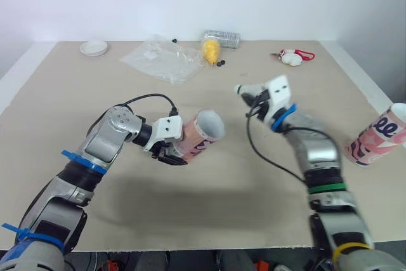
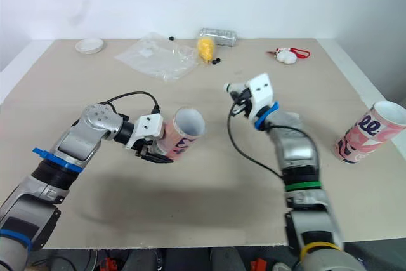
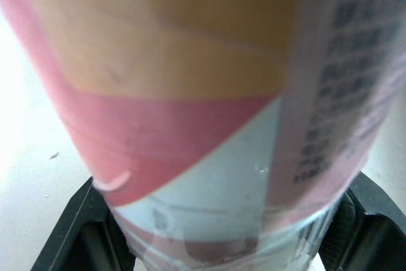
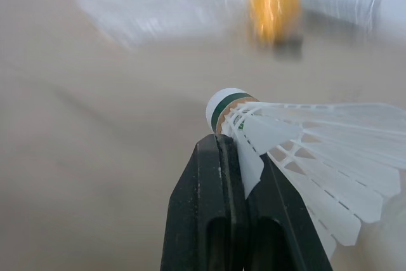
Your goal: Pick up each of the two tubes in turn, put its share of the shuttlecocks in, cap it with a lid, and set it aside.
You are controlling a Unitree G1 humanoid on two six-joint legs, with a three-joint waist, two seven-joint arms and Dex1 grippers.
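— What have your left jaws got?
— They are closed on the tube (image 1: 198,136), near its lower end, with a black finger (image 3: 70,233) on each side. I hold it off the surface (image 1: 70,93), tipped, with its open mouth turned up and toward my right arm.
— And the right jaws?
— Nearly together, pinching a shuttlecock (image 4: 298,150) by the edge of its feathers, just behind the cork. It hangs above the surface, near the tube's mouth but apart from it.
— Where is the other one?
— The second tube (image 1: 379,132) is at the right edge of the surface, mouth open, close beside my right arm.
— What lies at the far side?
— A lid (image 1: 94,47) at the left, then a clear bag (image 1: 158,58) with a yellow thing (image 1: 210,49) just beside it.
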